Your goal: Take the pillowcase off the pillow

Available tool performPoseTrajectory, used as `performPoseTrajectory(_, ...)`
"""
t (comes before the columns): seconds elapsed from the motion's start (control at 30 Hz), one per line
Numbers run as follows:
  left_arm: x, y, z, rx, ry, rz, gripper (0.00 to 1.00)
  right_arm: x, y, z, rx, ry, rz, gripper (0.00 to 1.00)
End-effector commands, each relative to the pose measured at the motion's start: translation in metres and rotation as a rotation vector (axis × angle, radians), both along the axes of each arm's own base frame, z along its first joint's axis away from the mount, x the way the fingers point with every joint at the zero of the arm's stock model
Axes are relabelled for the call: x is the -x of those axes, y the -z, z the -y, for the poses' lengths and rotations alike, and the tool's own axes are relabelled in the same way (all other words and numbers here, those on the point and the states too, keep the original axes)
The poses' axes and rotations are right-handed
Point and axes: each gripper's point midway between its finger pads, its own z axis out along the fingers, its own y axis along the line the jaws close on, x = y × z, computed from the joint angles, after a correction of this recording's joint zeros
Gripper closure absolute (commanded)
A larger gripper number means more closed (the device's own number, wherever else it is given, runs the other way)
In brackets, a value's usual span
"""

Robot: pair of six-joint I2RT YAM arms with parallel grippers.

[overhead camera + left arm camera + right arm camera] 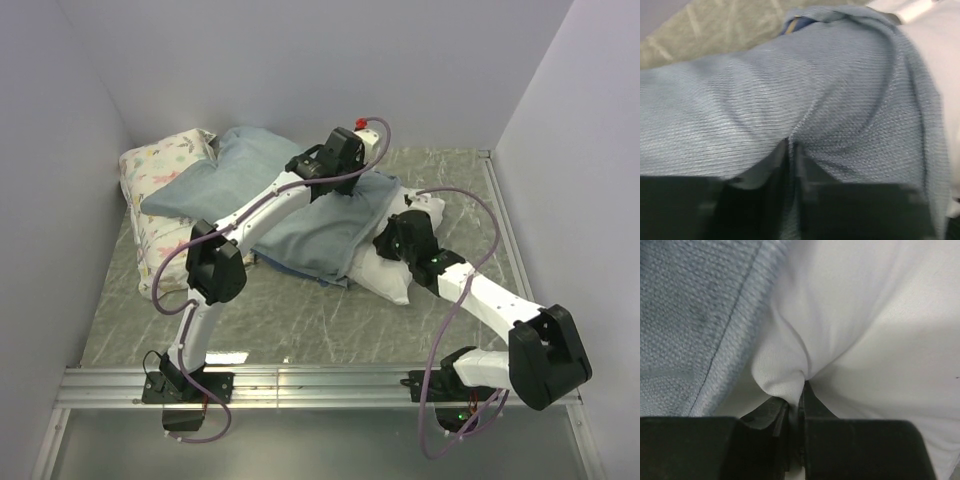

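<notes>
The pillowcase (300, 225) lies across the middle of the table with its pale blue-grey side up. The white pillow (385, 275) sticks out of its right end. In the top view my left gripper (345, 185) holds the pillowcase up above the table. In the left wrist view my left gripper (791, 150) is shut on a pinched fold of the pillowcase (790, 90), with the pillow (940, 50) at the right edge. My right gripper (385, 245) rests on the exposed pillow end. In the right wrist view my right gripper (799, 395) is shut on a tuck of the pillow (865, 315), beside the pillowcase hem (690, 315).
A smaller floral-print pillow (160, 170) lies at the back left, partly under the pillowcase. The grey-green marbled table (300, 320) is walled at the left, back and right. A metal rail (320, 385) carrying both arm bases runs along the near edge.
</notes>
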Motion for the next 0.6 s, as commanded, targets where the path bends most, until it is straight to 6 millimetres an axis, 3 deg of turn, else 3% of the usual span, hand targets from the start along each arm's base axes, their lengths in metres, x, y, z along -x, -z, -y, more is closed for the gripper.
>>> performPoseTrajectory(0.0, -0.034, -0.018, -0.036, -0.087, -0.172, 0.110, 0.88, 0.014, 0.031, 0.025, 0.059, 0.050, -0.137, 1.00)
performPoseTrajectory(0.1, -0.062, -0.045, -0.077, -0.083, -0.361, 0.186, 1.00, 0.007, 0.019, 0.046, 0.051, 0.093, -0.120, 1.00)
performPoseTrajectory(0.2, -0.088, -0.080, -0.126, -0.043, -0.531, 0.261, 1.00, 0.001, 0.005, 0.067, 0.011, 0.137, -0.100, 1.00)
performPoseTrajectory(0.23, -0.097, -0.093, -0.151, -0.032, -0.601, 0.287, 1.00, -0.002, -0.003, 0.082, -0.002, 0.173, -0.081, 1.00)
performPoseTrajectory(0.33, -0.111, -0.124, -0.200, 0.050, -0.739, 0.339, 1.00, -0.003, -0.020, 0.107, 0.017, 0.245, -0.046, 1.00)
performPoseTrajectory(0.4, -0.116, -0.123, -0.214, 0.096, -0.771, 0.329, 1.00, -0.003, -0.027, 0.130, 0.012, 0.308, -0.036, 1.00)
performPoseTrajectory(0.43, -0.118, -0.132, -0.228, 0.123, -0.798, 0.345, 1.00, -0.002, -0.034, 0.138, 0.012, 0.324, -0.017, 1.00)
performPoseTrajectory(0.47, -0.120, -0.128, -0.232, 0.130, -0.806, 0.336, 1.00, 0.000, -0.036, 0.156, 0.010, 0.377, -0.016, 1.00)
performPoseTrajectory(0.57, -0.122, -0.123, -0.223, 0.171, -0.747, 0.300, 1.00, 0.001, -0.048, 0.164, -0.022, 0.401, 0.033, 1.00)
